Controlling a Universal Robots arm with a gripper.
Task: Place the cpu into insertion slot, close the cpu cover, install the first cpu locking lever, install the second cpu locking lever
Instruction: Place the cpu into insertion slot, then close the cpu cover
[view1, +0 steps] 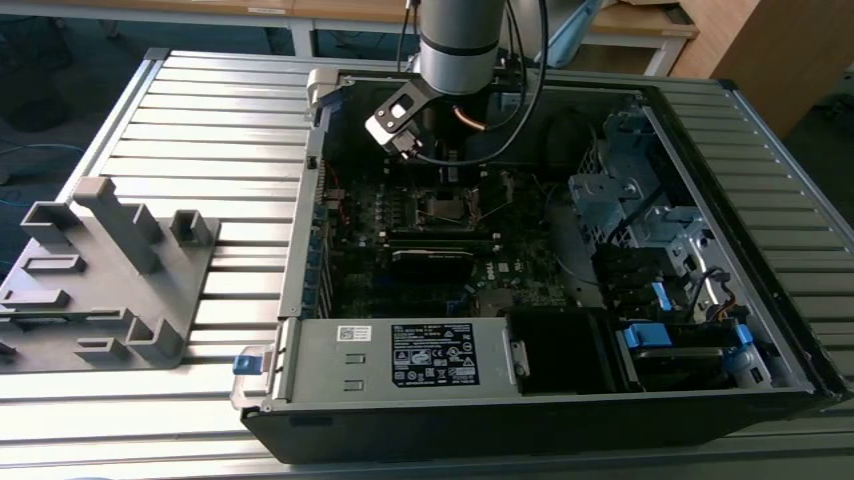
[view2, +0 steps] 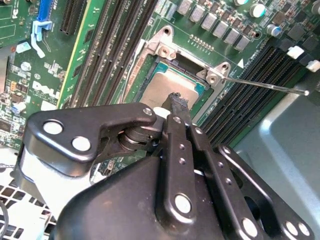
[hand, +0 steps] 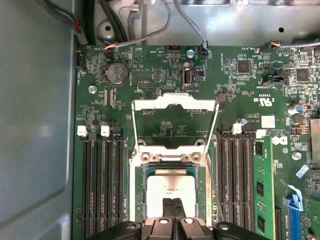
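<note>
Closest up, my claw is squeezed shut on nothing, its tip over the chip. That chip lies flat in the slot. The cover is flipped open, so I think closing it is my job now. It needs tipping down.

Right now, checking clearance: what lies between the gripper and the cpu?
Nothing: in the first wrist view the gripper, fingers shut, sits directly over the cpu.

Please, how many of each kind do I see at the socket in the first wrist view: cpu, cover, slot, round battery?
cpu: 1
cpu cover: 1
insertion slot: 1
coin battery: 1
Total: 4
</note>
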